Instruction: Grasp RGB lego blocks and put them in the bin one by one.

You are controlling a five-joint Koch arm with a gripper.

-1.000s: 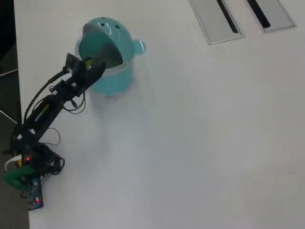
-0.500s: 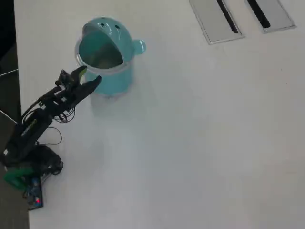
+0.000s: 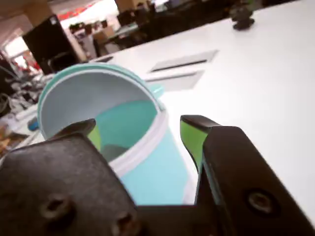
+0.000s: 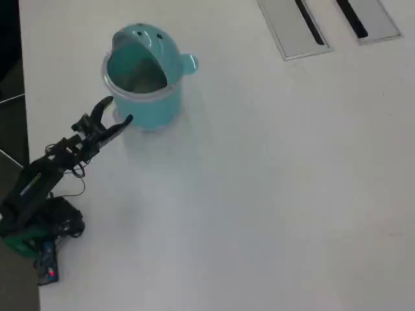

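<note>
So from my end the jaws (image 4: 115, 110) are clearly spread apart with nothing between them; in the overhead view the two tips fork out just beside the lower-left side of the bin (image 4: 144, 81), not touching it as far as I can tell. The bin sits near the table's (image 4: 272, 194) far left corner in the overhead view, teal, with its domed lid swung back so I'm looking into the opening, and one little ear knob sticking out on its right. On the wrist view the jaws (image 3: 140, 130) frame the bin (image 3: 147, 167) nicely: black fingers with yellow-green pads on the inside faces, the bin's open mouth and its clear rim band sitting right in the gap. There's a dark shape down inside the bin but I can't tell what it is. I can't spot any lego cubes on the table in either view. Two flat grey slotted panels (image 4: 295, 26) are set into the table at the far edge, well apart from the bin. The arm's base (image 4: 35, 223) is at the left edge toward the near corner, with some wires, a green clamp and a small board next to it. No readable labels or writing anywhere; everything in the wrist view's background is too blurry.
</note>
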